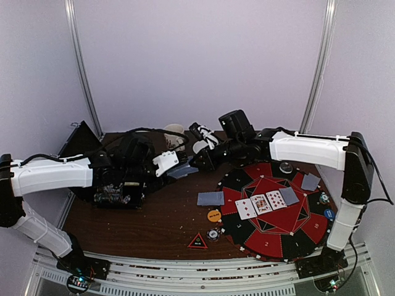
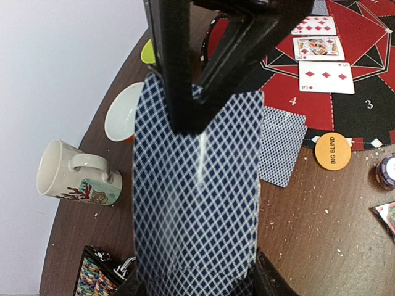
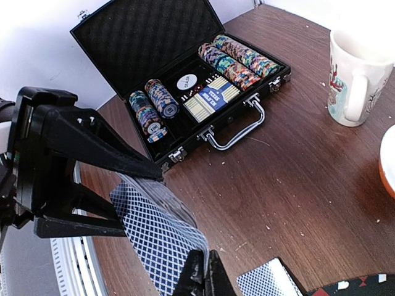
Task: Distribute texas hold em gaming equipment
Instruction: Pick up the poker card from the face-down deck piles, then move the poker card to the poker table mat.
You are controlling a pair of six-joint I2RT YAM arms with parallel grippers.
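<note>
My left gripper (image 1: pixel 177 166) is shut on a deck of blue-backed playing cards (image 2: pixel 197 203), its jaws at the deck's sides (image 2: pixel 197 282). My right gripper (image 1: pixel 196 163) meets it from the right and is shut on the near edge of the top card (image 3: pixel 154 237), fingers pinched together (image 3: pixel 207 279). In the left wrist view its black fingers (image 2: pixel 185 92) reach down over the deck. On the round red-and-black mat (image 1: pixel 311 228) lie three face-up cards (image 1: pixel 262 203) and face-down cards (image 1: pixel 210 198). An orange disc (image 1: pixel 214 216), a black triangular marker (image 1: pixel 197 242) and a chip (image 1: pixel 213 234) lie in front.
An open black case of poker chips (image 3: pixel 185 92) stands at the left under my left arm. A cream mug (image 2: pixel 74 176) and a white bowl (image 2: pixel 122 111) stand behind the grippers. A blue disc (image 1: pixel 329 214) sits at the mat's right edge.
</note>
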